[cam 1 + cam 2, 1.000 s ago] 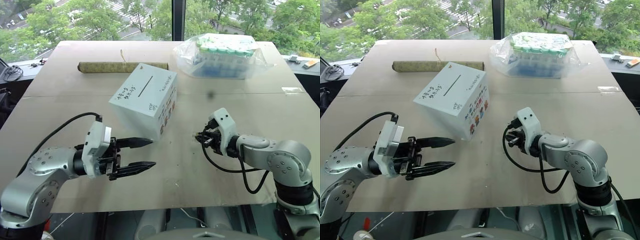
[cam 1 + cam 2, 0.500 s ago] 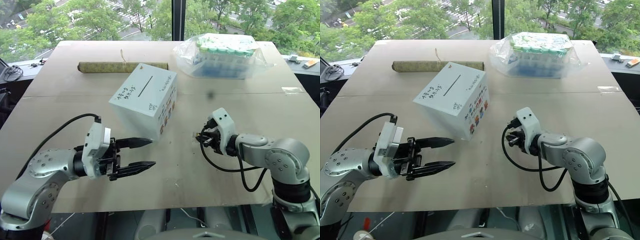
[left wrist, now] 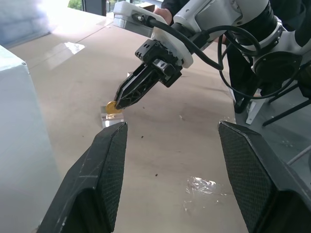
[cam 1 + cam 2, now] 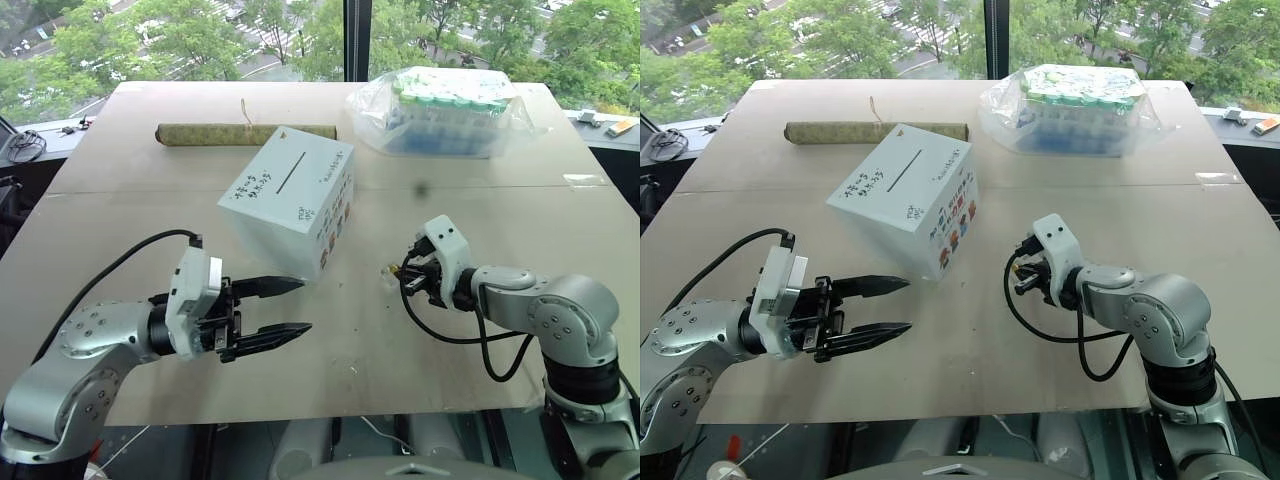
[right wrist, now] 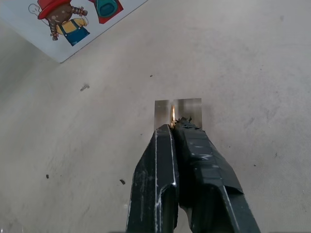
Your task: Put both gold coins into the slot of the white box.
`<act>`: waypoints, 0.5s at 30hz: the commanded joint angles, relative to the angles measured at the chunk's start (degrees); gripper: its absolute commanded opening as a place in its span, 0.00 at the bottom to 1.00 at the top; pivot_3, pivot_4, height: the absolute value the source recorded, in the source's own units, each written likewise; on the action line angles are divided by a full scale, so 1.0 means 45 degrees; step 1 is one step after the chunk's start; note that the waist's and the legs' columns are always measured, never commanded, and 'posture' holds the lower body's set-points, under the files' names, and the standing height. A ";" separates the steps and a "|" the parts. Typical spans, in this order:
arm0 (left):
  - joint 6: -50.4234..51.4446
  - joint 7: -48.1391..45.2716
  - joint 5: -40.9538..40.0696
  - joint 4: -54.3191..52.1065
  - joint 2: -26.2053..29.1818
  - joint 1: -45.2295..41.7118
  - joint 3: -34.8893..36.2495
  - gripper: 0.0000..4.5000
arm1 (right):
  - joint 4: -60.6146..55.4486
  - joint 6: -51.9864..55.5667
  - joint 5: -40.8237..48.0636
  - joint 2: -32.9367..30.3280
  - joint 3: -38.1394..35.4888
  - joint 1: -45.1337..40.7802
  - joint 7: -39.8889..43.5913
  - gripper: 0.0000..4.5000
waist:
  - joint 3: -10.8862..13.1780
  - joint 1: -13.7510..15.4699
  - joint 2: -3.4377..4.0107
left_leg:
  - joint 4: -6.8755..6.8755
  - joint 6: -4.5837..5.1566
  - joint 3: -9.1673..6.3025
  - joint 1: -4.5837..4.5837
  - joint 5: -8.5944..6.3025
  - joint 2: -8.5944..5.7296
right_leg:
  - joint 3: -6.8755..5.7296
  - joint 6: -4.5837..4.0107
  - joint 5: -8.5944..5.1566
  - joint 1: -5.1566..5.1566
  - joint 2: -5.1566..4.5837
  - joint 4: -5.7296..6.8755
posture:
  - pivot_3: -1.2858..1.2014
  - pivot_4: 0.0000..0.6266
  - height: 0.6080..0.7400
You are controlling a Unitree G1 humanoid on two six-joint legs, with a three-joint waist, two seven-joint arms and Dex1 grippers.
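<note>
Left wrist view shows the right claw angled down to the surface, its two black fingers pressed together on a gold coin that stands on edge in a small clear holder. Right wrist view confirms this: the fingers are clenched with a thin gold edge caught at their tips, directly over the clear holder. The coin is still seated at the holder, not lifted clear of it. A second coin cannot be made out.

The left claw hangs well above the surface near the front edge, pointing to the robot's right, its fingers spread apart and grasping nothing.

The white box stands tilted on the surface between the two arms and further back, its handwritten top face up, the slot a thin dark line across that face, coloured pictures along the side facing the right arm. The left claw's upper fingertip lies higher than the box's lower front corner; contact cannot be judged.

A brown roll lies behind the box, and a clear bag of green-capped tubes sits at the far right.
</note>
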 commanded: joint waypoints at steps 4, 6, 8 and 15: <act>0.0185 0.0454 -0.0519 -0.0190 -0.0149 -0.0037 0.0020 0.67 | -0.0705 -0.0557 -0.0002 -0.0432 -0.0419 -0.0131 0.0914 0.02 | 0.0001 0.0002 0.0001 | 0.0000 0.0000 0.0000 -0.0001 0.0000 0.0000 | 0.0000 0.0000 0.0000 0.0000 0.0000 -0.0001 | 0.52 0.24 1.00; 0.0434 0.0634 -0.0688 -0.0183 -0.0113 -0.0174 -0.0046 0.67 | -0.0764 -0.0710 0.0019 -0.0599 -0.0515 -0.0113 0.1208 0.02 | 0.0001 0.0002 0.0001 | 0.0000 0.0000 -0.0001 -0.0002 0.0000 0.0000 | -0.0001 0.0000 0.0000 0.0000 -0.0001 -0.0001 | 0.52 0.24 1.00; 0.1061 0.1077 -0.1244 -0.0167 -0.0072 -0.0484 -0.0099 0.67 | -0.0892 -0.0994 0.0042 -0.0857 -0.0614 -0.0051 0.1602 0.02 | 0.0001 0.0016 0.0001 | -0.0001 0.0001 -0.0002 -0.0001 0.0000 0.0000 | -0.0001 0.0000 0.0000 0.0000 -0.0001 -0.0001 | 0.52 0.24 1.00; 0.3304 0.2598 -0.3817 0.0071 -0.0056 -0.1918 -0.0220 0.67 | -0.2203 -0.2932 0.1085 -0.1956 -0.1602 0.0365 0.4061 0.02 | 0.0002 0.0005 0.0002 | -0.0002 0.0003 -0.0005 -0.0001 -0.0002 0.0001 | -0.0003 0.0001 0.0000 0.0000 0.0000 -0.0002 | 0.52 0.24 1.00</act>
